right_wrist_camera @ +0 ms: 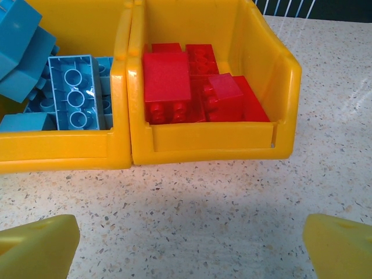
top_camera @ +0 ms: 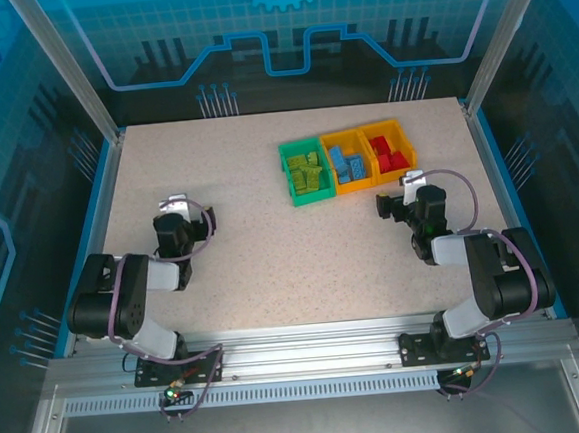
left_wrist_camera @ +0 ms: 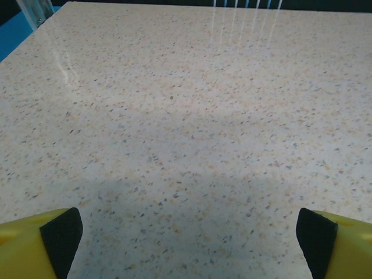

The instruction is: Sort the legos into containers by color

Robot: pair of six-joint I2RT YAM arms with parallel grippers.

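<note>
Three joined containers stand at the back right of the table: a green one (top_camera: 304,170) holding lime green legos (top_camera: 308,174), a middle orange-yellow one (top_camera: 345,160) with blue legos (top_camera: 348,164), and a right orange-yellow one (top_camera: 388,146) with red legos (top_camera: 389,154). Up close, the red legos (right_wrist_camera: 195,81) lie in their bin (right_wrist_camera: 209,142) and the blue legos (right_wrist_camera: 58,87) in the neighbouring bin (right_wrist_camera: 58,151). My right gripper (top_camera: 396,194) hovers just in front of the red bin, open (right_wrist_camera: 192,244) and holding nothing. My left gripper (top_camera: 191,212) is open (left_wrist_camera: 189,238) over bare table, far left of the bins.
The speckled tabletop (top_camera: 272,248) is framed by blue edging and metal posts (top_camera: 68,73). Both arm bases sit on the aluminium rail (top_camera: 301,361) at the near edge.
</note>
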